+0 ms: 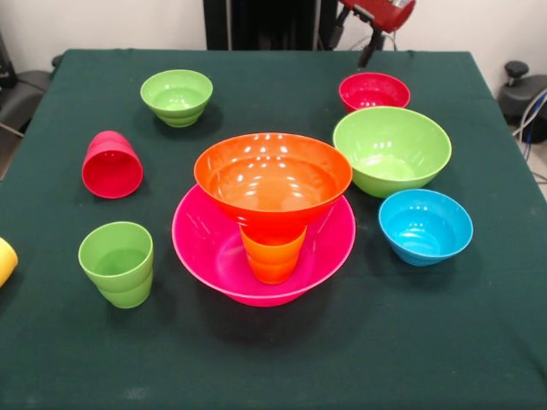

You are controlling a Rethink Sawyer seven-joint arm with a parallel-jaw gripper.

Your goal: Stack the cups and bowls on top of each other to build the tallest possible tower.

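The tower stands mid-table: a very large pink bowl (198, 243) holds an upright orange cup (272, 258), and a large orange bowl (272, 178) rests on that cup. Loose around it are a large green bowl (391, 150), a small red bowl (373, 90), a small blue bowl (425, 226) and a small green bowl (177, 96). A red cup (112, 165) lies on its side at the left. A green cup (117, 263) stands upright nearby. A yellow cup (4, 260) is cut off by the left edge. The gripper (369, 53) hangs high at the far right, above the red bowl and away from everything.
All the items sit on a dark green tablecloth (273, 359). Dark equipment (523, 90) stands off the table's right side, and more sits off the far left corner (17, 85).
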